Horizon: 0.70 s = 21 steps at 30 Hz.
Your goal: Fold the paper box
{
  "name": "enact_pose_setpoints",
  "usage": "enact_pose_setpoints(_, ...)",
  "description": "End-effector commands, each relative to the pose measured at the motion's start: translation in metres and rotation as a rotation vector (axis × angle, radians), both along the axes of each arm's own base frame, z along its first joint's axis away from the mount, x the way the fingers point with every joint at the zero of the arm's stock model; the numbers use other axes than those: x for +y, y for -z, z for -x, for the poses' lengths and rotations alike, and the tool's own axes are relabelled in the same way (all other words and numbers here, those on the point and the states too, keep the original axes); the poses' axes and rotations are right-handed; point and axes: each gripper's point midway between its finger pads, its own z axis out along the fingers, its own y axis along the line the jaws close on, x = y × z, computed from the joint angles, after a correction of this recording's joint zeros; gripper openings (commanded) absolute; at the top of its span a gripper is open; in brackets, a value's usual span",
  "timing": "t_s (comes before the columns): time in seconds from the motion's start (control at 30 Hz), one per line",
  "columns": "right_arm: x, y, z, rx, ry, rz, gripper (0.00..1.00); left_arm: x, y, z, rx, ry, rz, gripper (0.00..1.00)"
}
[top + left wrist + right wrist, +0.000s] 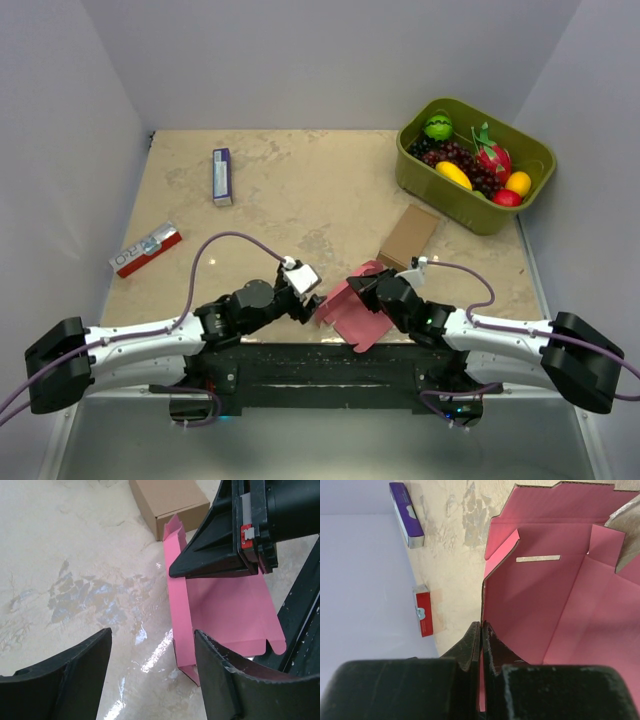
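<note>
The paper box (pixel 352 312) is a pink card sheet, partly raised, lying at the near edge of the table between my two arms. My right gripper (pixel 481 626) is shut on the edge of one upright wall of the paper box (pixel 545 610), and a strip of pink card shows between its fingers. In the left wrist view the box (pixel 220 610) has one side panel standing up, with the right gripper (pixel 225 545) above it. My left gripper (pixel 152 635) is open just left of the box. Its right finger (pixel 220 675) is beside the box's near corner, and nothing lies between the fingers.
A brown cardboard box (pixel 410 236) lies just beyond the pink sheet. A green basket (pixel 470 215) of toy fruit stands at the back right. A purple packet (pixel 222 176) and a red-and-white packet (pixel 146 249) lie on the left half of the table.
</note>
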Motion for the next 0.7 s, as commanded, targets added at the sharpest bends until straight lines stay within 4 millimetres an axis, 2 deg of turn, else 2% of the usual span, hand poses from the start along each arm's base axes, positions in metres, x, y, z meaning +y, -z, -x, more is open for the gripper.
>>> enact_pose_setpoints(0.0, -0.013, 0.01, -0.001, -0.002, 0.036, 0.052, 0.0, 0.0, -0.012, -0.013, 0.001, -0.062, 0.051, 0.71)
enact_pose_setpoints(0.07, -0.013, 0.01, -0.001, -0.001, 0.036, 0.054, 0.0, -0.002, -0.012, -0.013, 0.002, -0.052, 0.047, 0.7)
enact_pose_setpoints(0.3, -0.013, 0.009, -0.002, -0.003, 0.038, 0.06, 0.0, -0.017, 0.02, -0.007, 0.077, 0.017, -0.054, 0.67)
enact_pose_setpoints(0.43, -0.013, 0.01, -0.002, 0.001, 0.04, 0.06, 0.0, -0.026, 0.024, -0.002, 0.099, 0.056, -0.047, 0.66)
enact_pose_setpoints(0.53, -0.013, 0.009, -0.003, -0.001, 0.043, 0.063, 0.0, -0.026, 0.032, -0.001, 0.116, 0.054, -0.059, 0.66)
enact_pose_setpoints(0.67, -0.015, 0.01, -0.003, 0.0, 0.048, 0.066, 0.0, -0.021, 0.032, -0.002, 0.116, 0.032, -0.055, 0.66)
